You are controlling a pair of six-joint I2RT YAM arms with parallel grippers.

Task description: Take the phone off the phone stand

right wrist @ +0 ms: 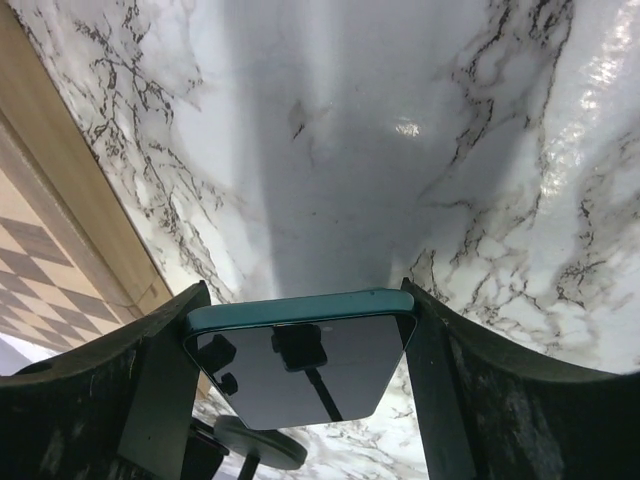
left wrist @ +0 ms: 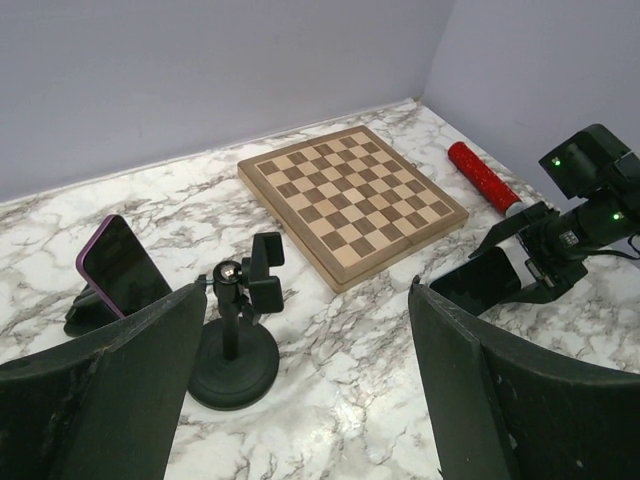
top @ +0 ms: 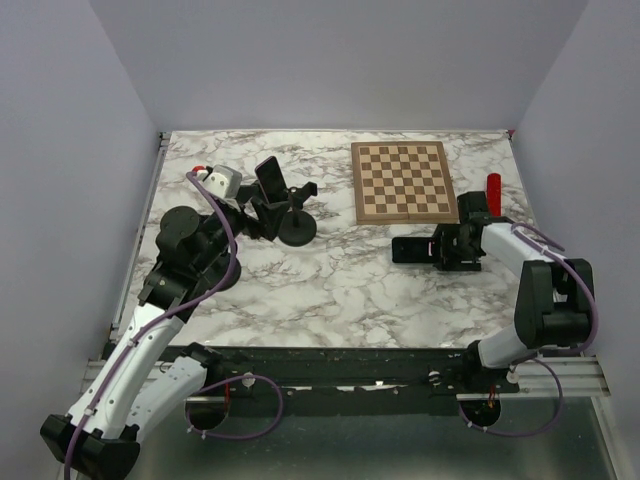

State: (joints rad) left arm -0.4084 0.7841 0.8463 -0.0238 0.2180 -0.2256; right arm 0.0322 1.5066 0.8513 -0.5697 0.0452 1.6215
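At 3 o'clock on the tabletop [top: 300, 290]: right hand [right wrist: 300, 300] clamped on the teal-edged phone [right wrist: 300, 365], screen toward my wrist camera.
Can't tell if that phone touches the marble. Left hand [left wrist: 305, 290] sits at 10 o'clock, fingers spread wide, pointed at the round-base phone stand [left wrist: 235, 365]. In my left wrist view, a purple phone [left wrist: 120, 268] leans in a small cradle [left wrist: 85, 315] at the stand's 9 o'clock. Chessboard [left wrist: 350, 200] lies at 1 o'clock.
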